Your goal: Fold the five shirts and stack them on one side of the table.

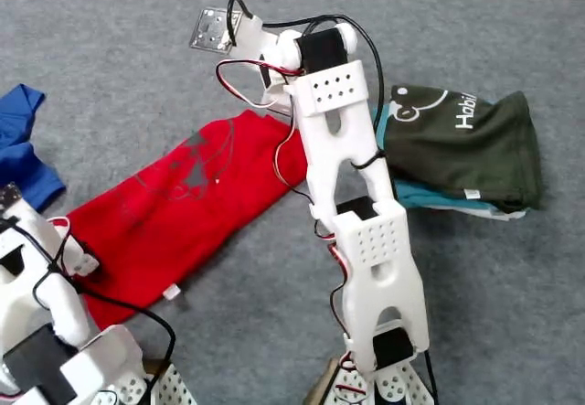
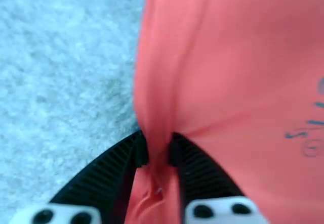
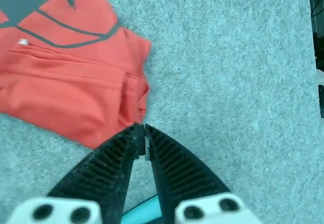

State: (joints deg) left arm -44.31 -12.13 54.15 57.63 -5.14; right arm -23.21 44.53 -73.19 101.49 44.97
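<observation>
Shirts, five by my count, logged across the grey felt-like table cover (image 1: 512,314).

Items 1–3: dark green shirt (image 1: 466,144) with white print, lying folded on top of a teal shirt (image 1: 430,199), with the edge of a white shirt (image 1: 501,211) showing beneath. I read this as the stack, on the right arm's side of the table. These three look done.

Item 4: red shirt (image 1: 183,199), soft knit with a dark print, lying as a long band slantwise in the middle, between the two arms. I judge it part-folded: the lengthwise fold is in, the crosswise fold is left.

Item 5: blue shirt (image 1: 18,149), rumpled at the table's edge on the left arm's side, well apart from the stack. Not folded.

Left gripper (image 2: 157,145): clamped on a pinched ridge at the red shirt's edge, cloth bunched between its pads.

Right gripper (image 3: 142,130): jaws together with nothing between them that I can see, tips just beside a corner of the red shirt, over bare cover.

Outstanding, by my judgement: finish red, stack it, then fold and stack blue.
</observation>
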